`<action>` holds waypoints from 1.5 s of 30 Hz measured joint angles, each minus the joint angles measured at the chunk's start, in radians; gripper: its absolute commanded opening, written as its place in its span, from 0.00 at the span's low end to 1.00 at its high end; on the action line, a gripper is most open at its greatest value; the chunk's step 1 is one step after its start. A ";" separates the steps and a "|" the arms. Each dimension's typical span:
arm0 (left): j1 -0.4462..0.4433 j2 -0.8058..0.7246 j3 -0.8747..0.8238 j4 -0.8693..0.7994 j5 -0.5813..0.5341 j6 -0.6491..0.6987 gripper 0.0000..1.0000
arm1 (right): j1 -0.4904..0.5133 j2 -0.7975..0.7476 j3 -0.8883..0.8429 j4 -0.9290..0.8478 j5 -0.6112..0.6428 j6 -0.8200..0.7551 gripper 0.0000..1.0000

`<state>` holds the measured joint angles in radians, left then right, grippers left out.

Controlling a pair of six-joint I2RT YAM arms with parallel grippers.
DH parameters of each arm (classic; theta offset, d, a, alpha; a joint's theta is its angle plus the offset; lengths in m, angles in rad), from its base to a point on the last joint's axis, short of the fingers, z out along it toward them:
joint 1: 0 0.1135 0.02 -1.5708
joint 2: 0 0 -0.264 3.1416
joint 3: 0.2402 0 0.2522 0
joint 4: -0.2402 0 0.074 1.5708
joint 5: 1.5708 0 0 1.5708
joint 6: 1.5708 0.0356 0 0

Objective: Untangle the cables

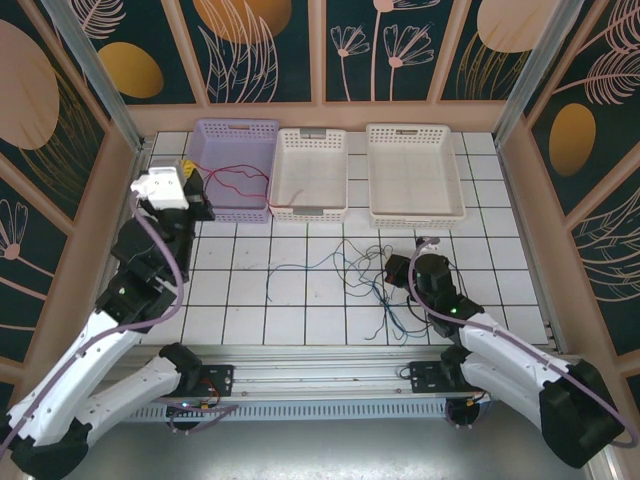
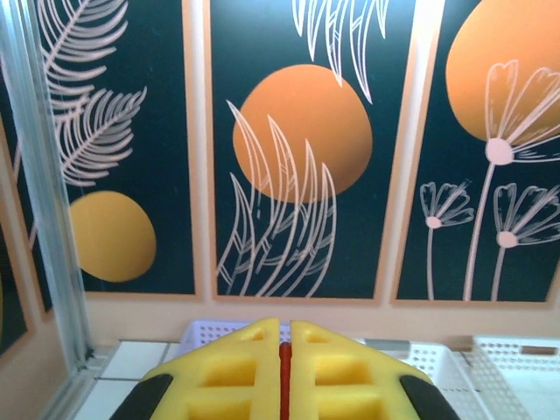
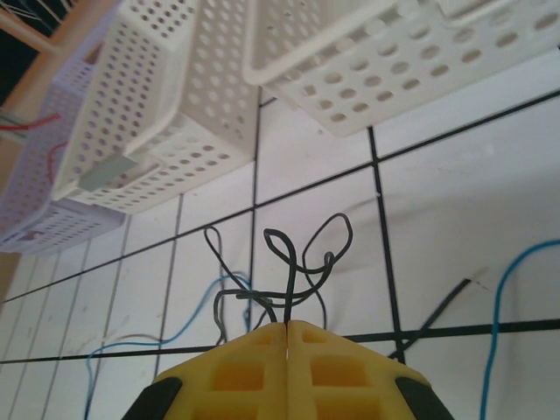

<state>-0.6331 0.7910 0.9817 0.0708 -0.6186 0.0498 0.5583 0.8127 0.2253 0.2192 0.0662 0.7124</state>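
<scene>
My left gripper (image 1: 200,186) hovers at the left rim of the lilac basket (image 1: 238,131), shut on the red cable (image 1: 236,180). That cable shows as a red strand (image 2: 284,378) pinched between the yellow pads (image 2: 236,372), and it trails across the basket floor. My right gripper (image 1: 398,268) sits low over the tiles, shut on a dark cable (image 3: 291,271) that loops in front of its pads (image 3: 337,372). The dark loops are knotted with a blue-teal cable (image 3: 179,335) in the tangle (image 1: 358,262) at the table's middle.
Two white perforated baskets (image 1: 312,140) (image 1: 415,135) stand beside the lilac one along the back wall. More blue cable (image 3: 514,280) and dark strands (image 1: 395,322) lie on the tiles toward the near edge. Patterned walls close in both sides.
</scene>
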 measured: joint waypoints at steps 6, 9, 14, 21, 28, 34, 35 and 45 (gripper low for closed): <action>0.000 0.100 0.100 0.093 -0.069 0.126 0.00 | 0.022 -0.051 0.000 -0.002 -0.023 -0.024 0.00; 0.000 0.144 0.137 0.134 -0.099 0.179 0.00 | 0.038 -0.052 0.000 -0.008 -0.032 -0.030 0.00; 0.020 0.228 0.145 0.187 -0.132 0.253 0.00 | 0.073 -0.049 0.000 -0.019 -0.039 -0.046 0.00; 0.159 0.330 0.161 0.177 -0.122 0.213 0.00 | 0.138 -0.036 0.032 -0.052 -0.035 -0.076 0.00; 0.250 0.367 0.183 0.171 -0.099 0.125 0.00 | 0.201 -0.017 0.054 -0.055 -0.008 -0.094 0.00; 0.307 0.430 0.133 0.171 -0.058 0.039 0.00 | 0.222 0.021 0.054 -0.050 -0.004 -0.098 0.00; 0.317 0.448 0.122 0.170 -0.051 0.024 0.00 | 0.227 0.027 0.054 -0.050 -0.005 -0.098 0.00; 0.389 0.648 0.109 0.106 -0.023 -0.099 0.00 | 0.244 0.035 0.054 -0.043 -0.005 -0.105 0.00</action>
<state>-0.2440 1.4391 1.0912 0.1772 -0.6411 -0.0494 0.8024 0.8478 0.2790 0.1761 0.0608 0.6071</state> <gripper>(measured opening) 0.059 0.053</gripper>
